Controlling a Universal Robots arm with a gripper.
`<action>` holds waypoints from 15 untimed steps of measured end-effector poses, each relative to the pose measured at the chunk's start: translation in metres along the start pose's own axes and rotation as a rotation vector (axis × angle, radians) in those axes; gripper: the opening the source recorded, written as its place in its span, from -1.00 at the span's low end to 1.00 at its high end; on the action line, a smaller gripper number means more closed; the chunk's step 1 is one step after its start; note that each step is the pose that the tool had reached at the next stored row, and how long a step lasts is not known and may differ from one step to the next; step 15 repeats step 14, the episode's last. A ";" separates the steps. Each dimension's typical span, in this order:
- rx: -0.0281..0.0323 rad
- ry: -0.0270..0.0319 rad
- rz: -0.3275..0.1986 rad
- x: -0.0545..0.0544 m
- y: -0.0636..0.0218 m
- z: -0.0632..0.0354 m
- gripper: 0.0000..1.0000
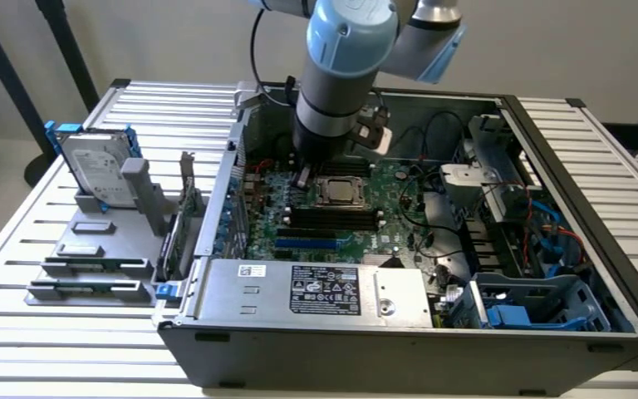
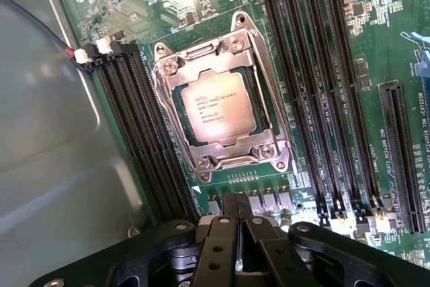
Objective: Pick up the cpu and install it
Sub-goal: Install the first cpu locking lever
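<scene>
the cpu sits flat in its socket on the green board, framed by the metal socket bracket, so it looks already seated. in the exterior view it lies near the centre of the open computer case. the gripper hangs just above the board at the chip's 6 o'clock in the wrist view, fingers pressed together with nothing between them.

as i judge it, the risk now is the clenched fingertips dragging across the small parts and connectors just under them, or knocking the bracket, if the arm drifts sideways while this low. a chip not fully level would also bind in the socket.

long black memory slots run on both sides of the socket. in the exterior view the power supply box lies at 6 o'clock of the chip, loose cables at 3 o'clock, and a hard drive stands outside the case at 9 o'clock.
</scene>
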State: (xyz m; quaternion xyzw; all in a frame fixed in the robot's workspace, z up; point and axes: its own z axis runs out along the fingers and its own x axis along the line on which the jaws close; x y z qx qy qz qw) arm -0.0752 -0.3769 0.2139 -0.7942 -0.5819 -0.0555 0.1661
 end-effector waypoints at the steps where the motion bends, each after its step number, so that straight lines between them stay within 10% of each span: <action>1: 0.0008 -0.0016 -0.010 0.000 -0.0001 -0.0002 -0.79; 15: 0.0019 -0.0036 -0.024 0.000 -0.0002 -0.0003 -0.79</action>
